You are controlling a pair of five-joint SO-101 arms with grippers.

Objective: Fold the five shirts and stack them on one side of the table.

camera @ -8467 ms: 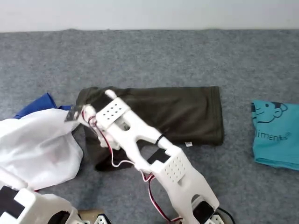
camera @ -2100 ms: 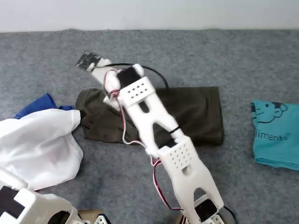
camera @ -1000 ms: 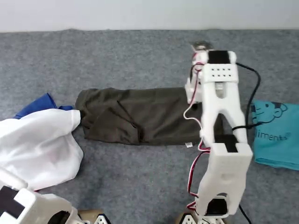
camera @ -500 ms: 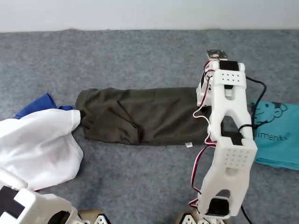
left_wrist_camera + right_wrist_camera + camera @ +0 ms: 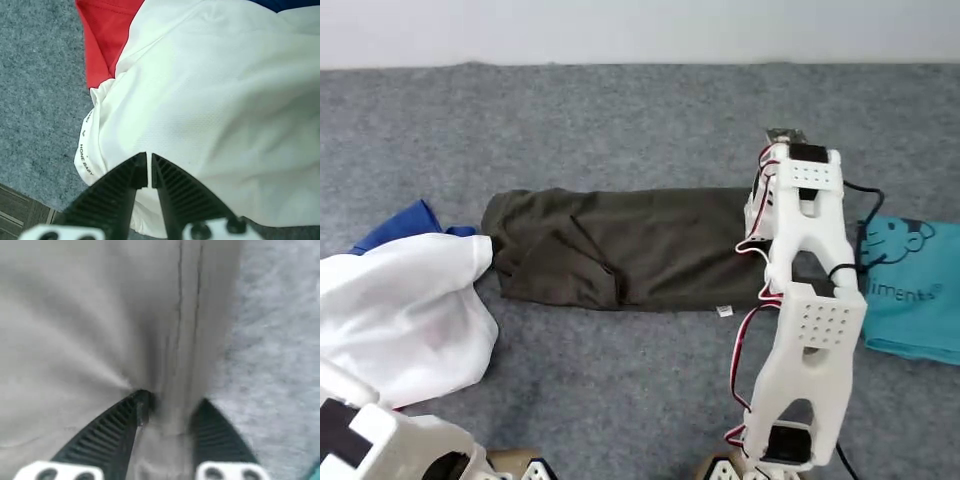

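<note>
Item 1. Left arm [image 5: 375,445]: base at 7 o'clock on the table's near edge. The left gripper [image 5: 149,162] has its ribbed black fingers [image 5: 125,182] drawn together to a hairline slit, poised over the white shirt; whether the tips touch the cloth cannot be told.

Item 2. Right arm [image 5: 805,335]: white, with red and white wires along it, rising from 5 o'clock and reaching toward 2 o'clock.

Item 3. White shirt [image 5: 410,310]: loose, crumpled heap at 8 o'clock. A red shirt [image 5: 102,37] shows from under one edge of it.

Item 4. Teal shirt [image 5: 910,290]: folded flat with a printed face uppermost, at 3 o'clock by the table's edge, just beside the right arm.

Item 5. Blue shirt [image 5: 410,220]: at 9 o'clock, partly covered by the white heap.

Item 6. Olive shirt [image 5: 620,245]: the task's piece in hand, a long band across the table's centre, its 9 o'clock end touching the white shirt.

Item 7. Right gripper [image 5: 167,412]: at the olive shirt's 3 o'clock hem, jaws narrowly apart with a puckered fold of that cloth pinched between them.

Item 8. Table [image 5: 650,120]: grey felt-like cover, running to a pale wall [image 5: 640,30] at 12 o'clock.
</note>
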